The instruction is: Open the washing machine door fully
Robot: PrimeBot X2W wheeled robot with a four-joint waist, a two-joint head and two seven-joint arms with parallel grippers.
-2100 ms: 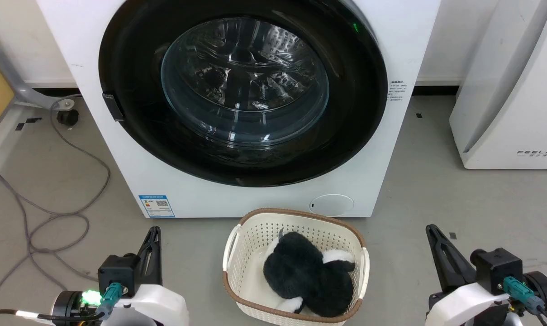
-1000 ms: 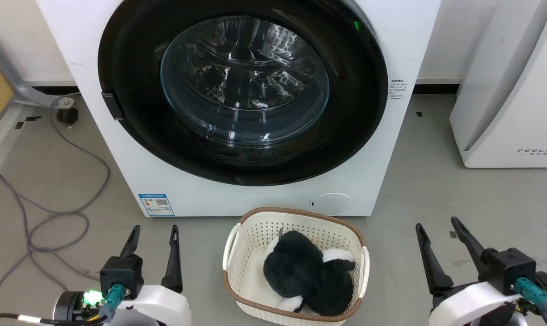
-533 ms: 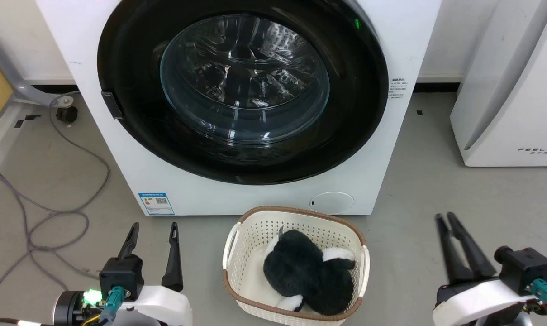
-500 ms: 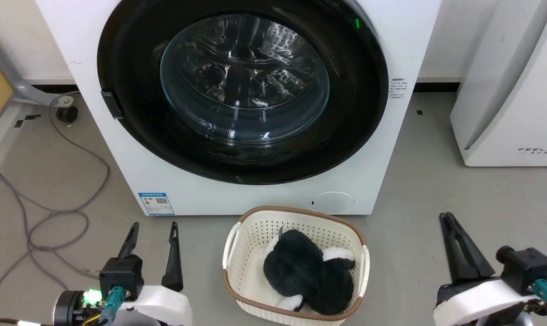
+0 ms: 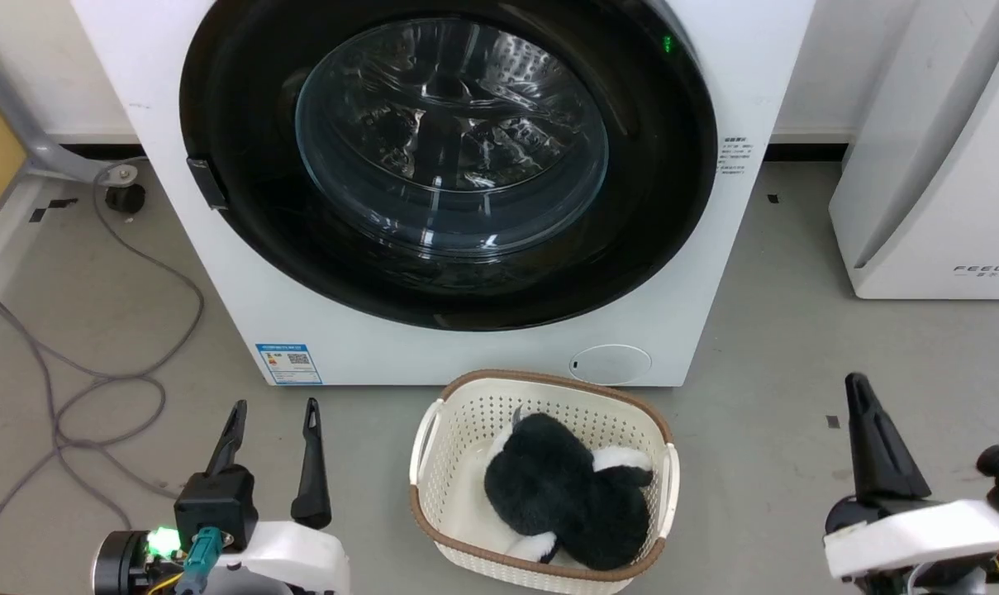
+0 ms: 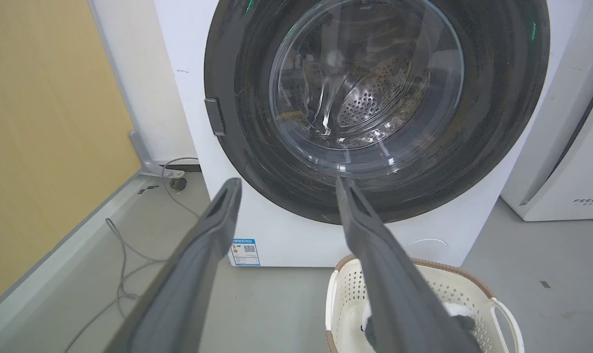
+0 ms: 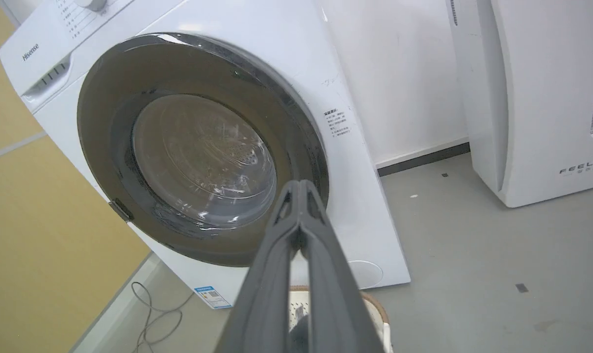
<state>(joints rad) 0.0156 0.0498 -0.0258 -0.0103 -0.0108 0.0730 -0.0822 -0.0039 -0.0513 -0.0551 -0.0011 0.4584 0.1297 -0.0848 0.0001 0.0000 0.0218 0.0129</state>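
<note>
The washing machine door [image 5: 449, 157] is seen shut flush in the front of the washing machine [image 5: 433, 355], which stands on the floor [image 5: 796, 330]. A basket [image 5: 540, 382] is set just before it. The left gripper [image 5: 274, 405] is held apart and the right gripper [image 5: 857, 384] is pressed together, empty, both short of the door.

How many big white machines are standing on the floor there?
2. The washing machine stands in the middle, straight ahead of the robot. A white appliance marked FEELAIR stands to its right. More could stand outside the pictures.
</note>
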